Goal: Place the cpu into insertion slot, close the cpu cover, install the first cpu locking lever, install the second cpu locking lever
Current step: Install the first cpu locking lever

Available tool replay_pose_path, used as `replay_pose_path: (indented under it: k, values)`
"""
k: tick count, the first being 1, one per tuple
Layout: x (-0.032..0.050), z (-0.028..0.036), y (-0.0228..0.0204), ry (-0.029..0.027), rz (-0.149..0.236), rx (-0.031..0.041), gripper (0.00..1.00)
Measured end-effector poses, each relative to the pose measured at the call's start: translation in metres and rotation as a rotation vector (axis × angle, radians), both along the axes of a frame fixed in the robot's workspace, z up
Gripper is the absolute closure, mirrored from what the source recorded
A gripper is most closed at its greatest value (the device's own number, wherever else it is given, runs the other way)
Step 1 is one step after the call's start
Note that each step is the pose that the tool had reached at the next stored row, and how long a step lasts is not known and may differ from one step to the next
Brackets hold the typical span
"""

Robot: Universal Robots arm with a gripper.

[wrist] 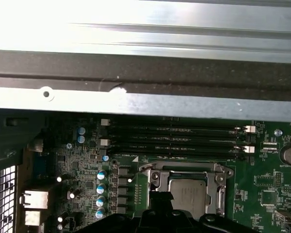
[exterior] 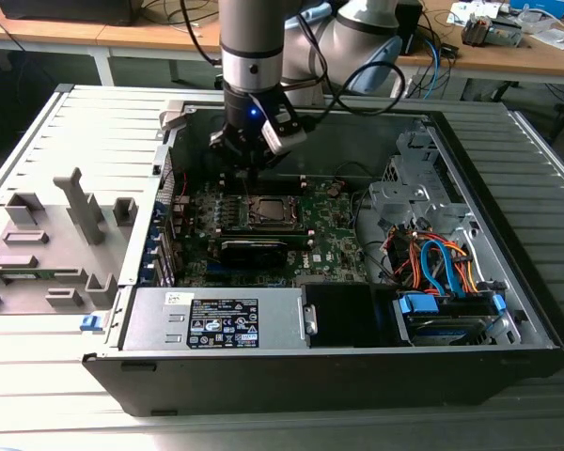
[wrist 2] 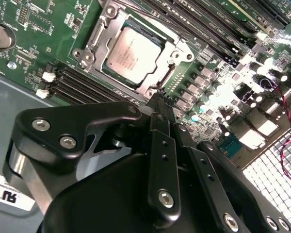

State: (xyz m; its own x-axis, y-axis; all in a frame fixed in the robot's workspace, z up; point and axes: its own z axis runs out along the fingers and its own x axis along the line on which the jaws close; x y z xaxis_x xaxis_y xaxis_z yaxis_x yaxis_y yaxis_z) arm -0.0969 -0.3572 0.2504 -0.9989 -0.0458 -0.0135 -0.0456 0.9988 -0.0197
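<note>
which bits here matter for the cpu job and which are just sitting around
Job: small silvery-grey square cpu; silver frame cpu cover; insertion slot; black gripper.
Lying about: grey power supply box; blue and orange cables; round coin battery.

silver-grey arm (exterior: 252, 42), black screwed gripper (wrist 2: 158, 104)

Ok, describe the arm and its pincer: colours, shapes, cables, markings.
The arm is a silver-grey cylinder with a dark band and a small blue light near the wrist. Black cables loop beside it. The pincer is matte black: flat linkage bars joined by silver screws, narrowing to slim fingers. A white label sits on its body.
</note>
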Motion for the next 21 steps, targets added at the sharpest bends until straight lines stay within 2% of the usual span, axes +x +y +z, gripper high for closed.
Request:
replay_pose_path:
  k: [21]
  values:
    - [-0.0159, 0.0, 0.0, 0.0, 0.0, 0.0, 0.89]
